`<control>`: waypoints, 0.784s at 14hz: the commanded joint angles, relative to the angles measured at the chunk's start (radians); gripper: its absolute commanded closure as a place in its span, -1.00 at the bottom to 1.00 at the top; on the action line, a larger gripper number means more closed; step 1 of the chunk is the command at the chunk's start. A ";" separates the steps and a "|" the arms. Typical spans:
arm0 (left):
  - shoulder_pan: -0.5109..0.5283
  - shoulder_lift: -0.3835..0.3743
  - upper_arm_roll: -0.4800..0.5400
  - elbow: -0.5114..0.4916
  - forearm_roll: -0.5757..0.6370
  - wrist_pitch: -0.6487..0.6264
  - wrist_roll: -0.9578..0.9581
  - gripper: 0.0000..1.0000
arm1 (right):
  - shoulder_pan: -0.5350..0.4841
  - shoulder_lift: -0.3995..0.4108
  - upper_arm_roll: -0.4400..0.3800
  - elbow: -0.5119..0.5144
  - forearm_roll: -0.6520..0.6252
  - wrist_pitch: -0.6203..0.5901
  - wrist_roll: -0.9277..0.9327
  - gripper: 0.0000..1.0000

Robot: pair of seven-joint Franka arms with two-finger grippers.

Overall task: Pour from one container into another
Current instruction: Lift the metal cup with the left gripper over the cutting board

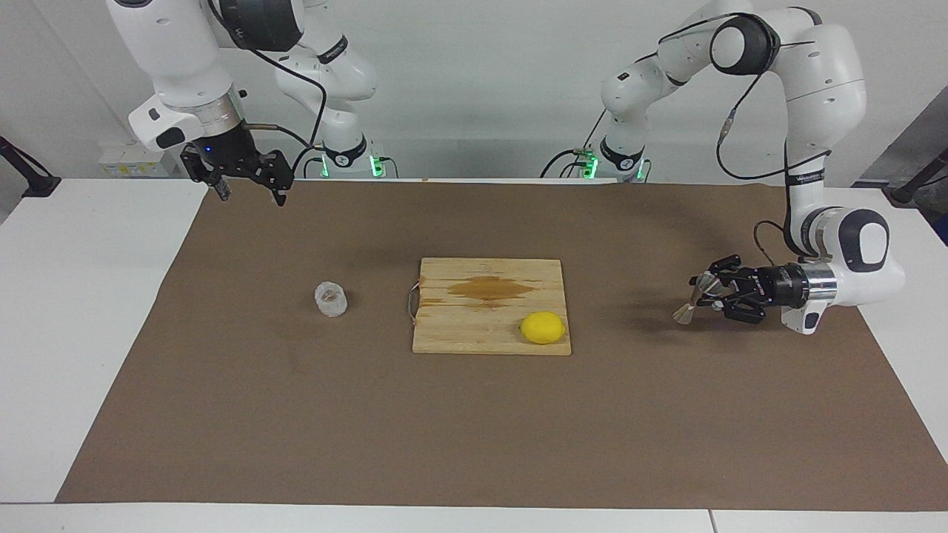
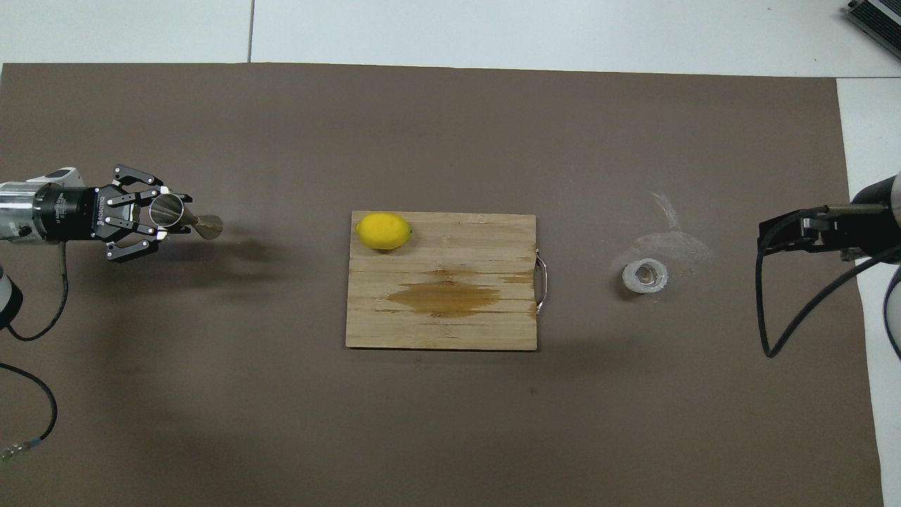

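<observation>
The clear glass cup (image 1: 331, 299) (image 2: 645, 276) stands upright on the brown mat toward the right arm's end, with nothing touching it. My left gripper (image 1: 700, 293) (image 2: 166, 215) is shut on the metal jigger (image 1: 692, 301) (image 2: 180, 217) at its larger cup. It holds the jigger tilted, a little above the mat at the left arm's end. My right gripper (image 1: 252, 197) (image 2: 767, 238) hangs open and empty in the air over the mat's edge on its own side, well away from the cup.
A wooden cutting board (image 1: 474, 337) (image 2: 443, 331) with a dark wet stain lies mid-table between cup and jigger. A lemon (image 1: 542, 327) (image 2: 382, 231) sits on the board's corner. A pale smear (image 2: 669, 239) marks the mat beside the cup.
</observation>
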 commanded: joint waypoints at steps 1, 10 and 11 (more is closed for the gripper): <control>-0.050 -0.083 0.014 -0.097 -0.069 0.037 -0.027 1.00 | -0.018 -0.017 0.007 -0.015 0.021 -0.006 -0.027 -1.00; -0.336 -0.308 0.014 -0.388 -0.400 0.369 -0.027 1.00 | -0.018 -0.017 0.007 -0.015 0.023 -0.006 -0.027 -1.00; -0.379 -0.318 0.014 -0.398 -0.425 0.410 -0.025 1.00 | -0.018 -0.017 0.007 -0.015 0.023 -0.006 -0.027 -1.00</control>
